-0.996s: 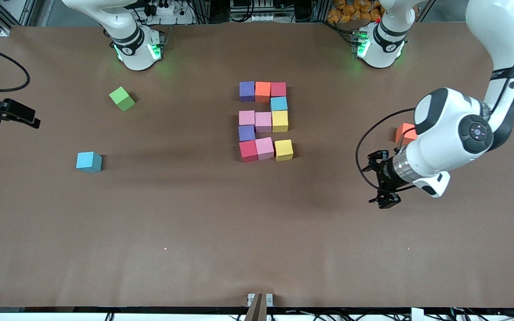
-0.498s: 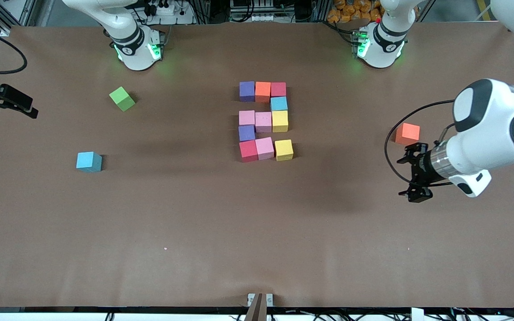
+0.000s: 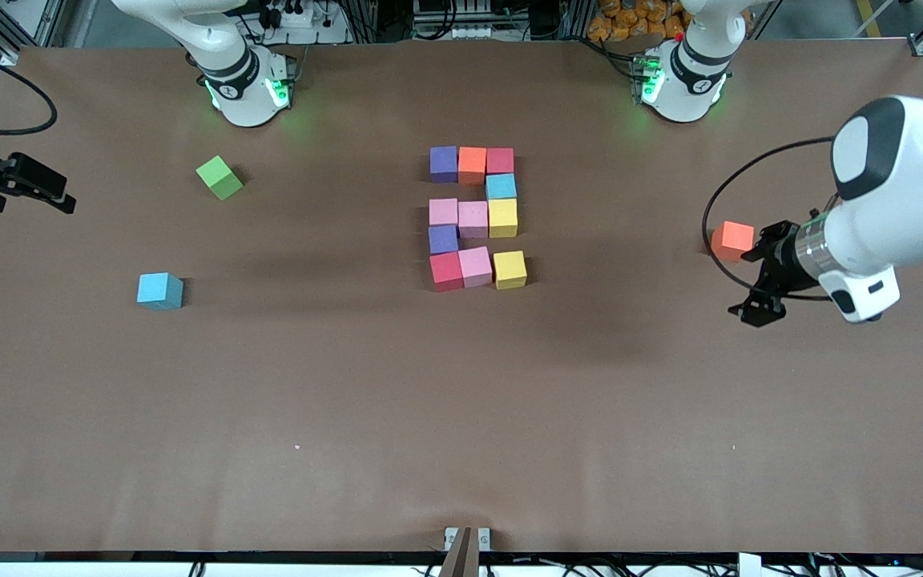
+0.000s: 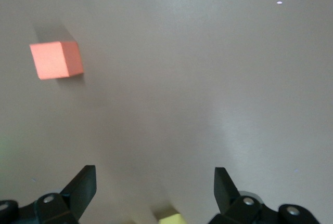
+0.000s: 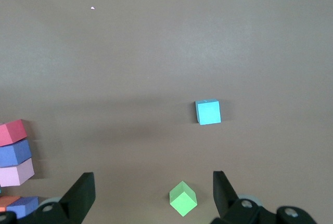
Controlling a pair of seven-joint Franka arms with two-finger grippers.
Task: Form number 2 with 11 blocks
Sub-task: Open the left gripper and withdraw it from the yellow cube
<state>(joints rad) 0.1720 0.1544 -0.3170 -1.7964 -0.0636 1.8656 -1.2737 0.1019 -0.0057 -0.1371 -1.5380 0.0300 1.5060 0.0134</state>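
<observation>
Coloured blocks (image 3: 473, 216) form number 2 (image 3: 501, 187) mid-table; left pincer (image 3: 758, 280) & right pincer (image 3: 25, 188) both spread, empty.

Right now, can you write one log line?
number 2 of foam cubes: formed | left gripper: open, beside loose orange foam cube | right gripper: open, waiting

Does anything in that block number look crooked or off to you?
Mostly tidy, but the yellow block in the nearest row of the number 2 sits slightly apart from the pink block beside it, leaving a gap and a slight slant.
</observation>
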